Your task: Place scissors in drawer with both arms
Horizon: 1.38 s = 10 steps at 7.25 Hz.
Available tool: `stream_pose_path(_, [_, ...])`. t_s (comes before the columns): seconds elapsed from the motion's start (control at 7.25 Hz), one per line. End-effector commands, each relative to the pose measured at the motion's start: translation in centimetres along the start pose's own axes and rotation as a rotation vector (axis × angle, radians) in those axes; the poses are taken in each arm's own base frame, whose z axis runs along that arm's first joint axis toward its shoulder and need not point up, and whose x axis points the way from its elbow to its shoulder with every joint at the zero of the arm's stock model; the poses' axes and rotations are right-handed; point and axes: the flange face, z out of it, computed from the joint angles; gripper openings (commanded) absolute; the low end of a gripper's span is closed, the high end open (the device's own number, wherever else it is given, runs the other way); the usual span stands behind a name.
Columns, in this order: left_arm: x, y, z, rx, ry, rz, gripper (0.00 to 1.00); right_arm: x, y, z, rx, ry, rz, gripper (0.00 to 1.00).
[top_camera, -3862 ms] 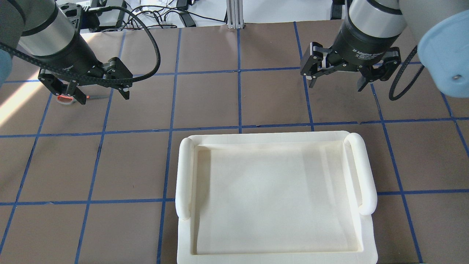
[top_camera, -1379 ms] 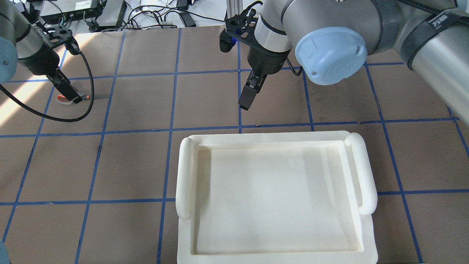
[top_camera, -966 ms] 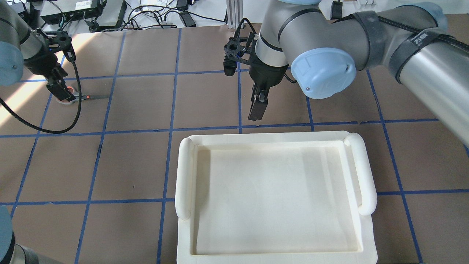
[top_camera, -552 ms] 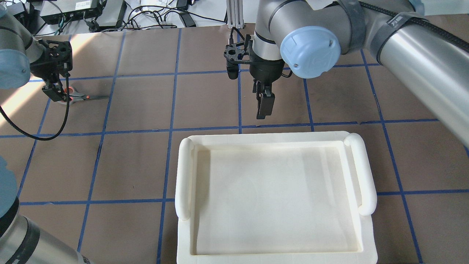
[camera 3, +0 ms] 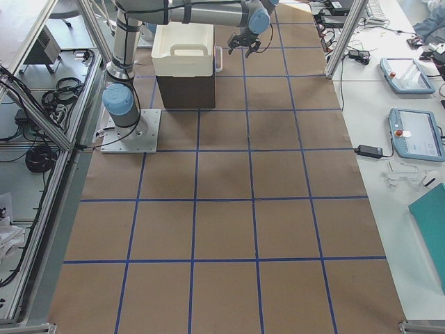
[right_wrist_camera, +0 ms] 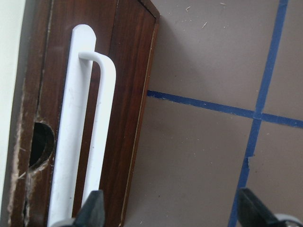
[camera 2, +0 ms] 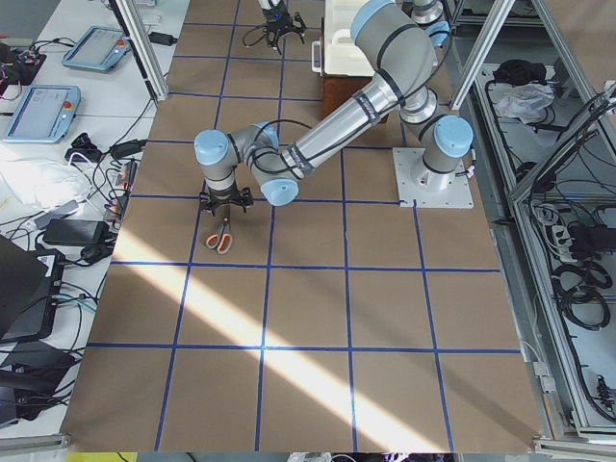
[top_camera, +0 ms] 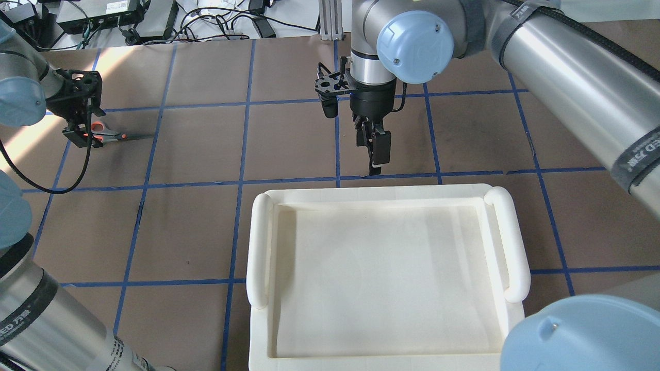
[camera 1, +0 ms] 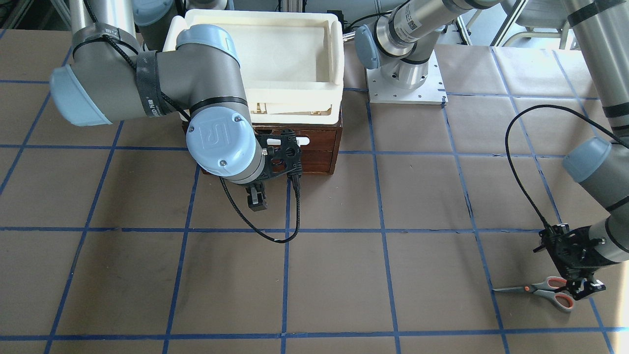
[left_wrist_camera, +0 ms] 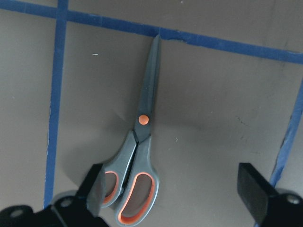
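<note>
Left hand [left_wrist_camera: 175,191] wide open over scissors [left_wrist_camera: 142,137] handles; right hand [right_wrist_camera: 168,208] open, empty, facing drawer [right_wrist_camera: 130,94].

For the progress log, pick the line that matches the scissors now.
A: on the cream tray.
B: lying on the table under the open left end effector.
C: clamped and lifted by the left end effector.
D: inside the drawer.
B: the scissors lie flat on the brown table, and the left end effector hangs over their handles with its fingers spread wide.
</note>
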Motion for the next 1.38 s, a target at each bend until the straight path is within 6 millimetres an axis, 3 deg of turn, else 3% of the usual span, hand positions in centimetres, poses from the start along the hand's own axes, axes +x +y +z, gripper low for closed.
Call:
stream_pose_path(0.0, [-0.9,0.6,1.9,0.005,0.014,0.041,0.96,-0.4,-0.5,1.2,-0.006,-0.057,0.105,1.00])
stream_pose_path(0.28, [-1.7,0.8,3.3,0.015,0.022,0.070,0.96,-0.7,-1.7,3.7,-0.036,-0.080,0.087,1.00])
stream_pose_path(0.69, [-2.0,1.0,5.6,0.015,0.027,0.079,0.96,-1.0,-1.4,3.9,-0.074,-0.081,0.082,0.96])
stream_pose_path(0.97, [-2.0,1.0,5.8,0.016,0.029,0.091,0.96,-0.9,-1.4,4.2,-0.072,-0.087,0.080,0.94])
stream_pose_path(1.24, [-2.0,1.0,5.8,0.015,0.030,0.111,0.87,-1.1,-1.5,4.6,-0.076,-0.101,0.072,0.89])
